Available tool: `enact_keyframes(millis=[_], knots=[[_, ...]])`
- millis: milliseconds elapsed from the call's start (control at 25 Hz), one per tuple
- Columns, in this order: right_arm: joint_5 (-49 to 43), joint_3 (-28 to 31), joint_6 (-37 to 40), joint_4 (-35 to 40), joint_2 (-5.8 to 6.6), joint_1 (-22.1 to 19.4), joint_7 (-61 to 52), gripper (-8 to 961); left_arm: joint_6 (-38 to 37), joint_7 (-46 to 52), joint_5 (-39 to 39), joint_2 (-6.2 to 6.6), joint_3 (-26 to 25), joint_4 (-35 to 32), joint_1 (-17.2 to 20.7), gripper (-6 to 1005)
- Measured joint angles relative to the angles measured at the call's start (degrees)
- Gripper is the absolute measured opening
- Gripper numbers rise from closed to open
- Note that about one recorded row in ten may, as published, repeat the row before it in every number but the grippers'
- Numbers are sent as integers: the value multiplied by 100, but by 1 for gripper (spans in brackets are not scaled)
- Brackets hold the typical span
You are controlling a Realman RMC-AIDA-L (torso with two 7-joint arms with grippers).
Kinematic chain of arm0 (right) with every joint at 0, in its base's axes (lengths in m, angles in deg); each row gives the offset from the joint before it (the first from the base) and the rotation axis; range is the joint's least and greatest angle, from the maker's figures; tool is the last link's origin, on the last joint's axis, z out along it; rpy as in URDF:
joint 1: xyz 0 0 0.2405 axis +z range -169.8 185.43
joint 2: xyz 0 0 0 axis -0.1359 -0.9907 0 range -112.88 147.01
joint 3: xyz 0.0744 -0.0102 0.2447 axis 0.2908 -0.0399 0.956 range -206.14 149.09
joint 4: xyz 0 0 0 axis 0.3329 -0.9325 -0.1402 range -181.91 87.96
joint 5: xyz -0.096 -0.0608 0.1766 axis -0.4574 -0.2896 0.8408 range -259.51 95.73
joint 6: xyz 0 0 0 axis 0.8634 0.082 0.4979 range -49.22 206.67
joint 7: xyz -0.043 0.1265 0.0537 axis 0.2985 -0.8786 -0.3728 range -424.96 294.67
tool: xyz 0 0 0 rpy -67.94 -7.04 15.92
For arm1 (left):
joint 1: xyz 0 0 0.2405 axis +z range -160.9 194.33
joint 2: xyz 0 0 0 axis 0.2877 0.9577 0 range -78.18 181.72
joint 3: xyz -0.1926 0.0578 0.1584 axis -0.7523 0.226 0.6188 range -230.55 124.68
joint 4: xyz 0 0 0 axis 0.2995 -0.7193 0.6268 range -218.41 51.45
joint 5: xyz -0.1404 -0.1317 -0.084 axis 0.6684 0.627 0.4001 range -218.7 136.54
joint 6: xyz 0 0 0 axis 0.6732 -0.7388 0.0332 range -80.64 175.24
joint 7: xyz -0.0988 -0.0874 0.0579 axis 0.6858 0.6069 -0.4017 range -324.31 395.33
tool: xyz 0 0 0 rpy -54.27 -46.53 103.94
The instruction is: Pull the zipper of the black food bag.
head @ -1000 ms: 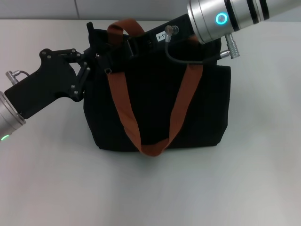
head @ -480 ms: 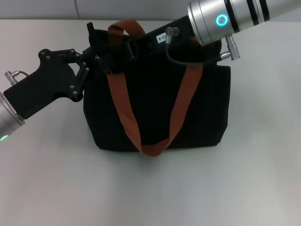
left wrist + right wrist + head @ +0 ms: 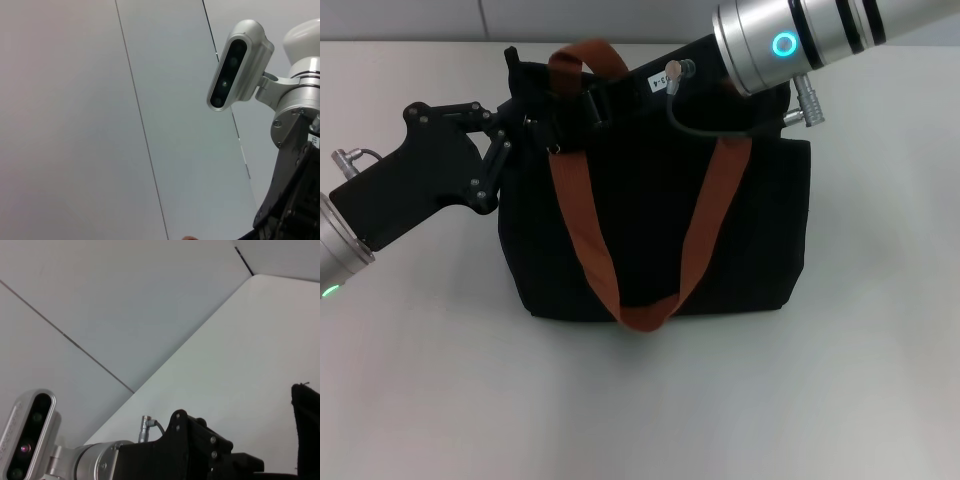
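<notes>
The left gripper (image 3: pixel 510 115) is still at the top edge of the boxy black fabric food bag (image 3: pixel 650 230), the right gripper (image 3: pixel 610 92) alongside; jaws and zipper hidden, so progress looks slight.

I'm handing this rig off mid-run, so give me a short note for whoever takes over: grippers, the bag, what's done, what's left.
Left gripper: at the top left corner of the black food bag, at the zip edge; its jaws are hidden against the black fabric.
Right gripper: reaching in over the bag's top edge from the right, its tip lost among the straps.
The bag stands on the white table, one orange strap draped down its front.
Zipper pull: not visible, so how far it has run cannot be told.
Left: confirm the grip and pull the zipper.
</notes>
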Motion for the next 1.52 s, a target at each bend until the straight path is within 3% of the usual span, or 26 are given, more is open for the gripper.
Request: enact_keyframes(millis=[1520], knots=[[-753, -228, 52, 1175, 0, -394, -814, 0, 30, 10, 317, 9, -9, 1, 47, 25]])
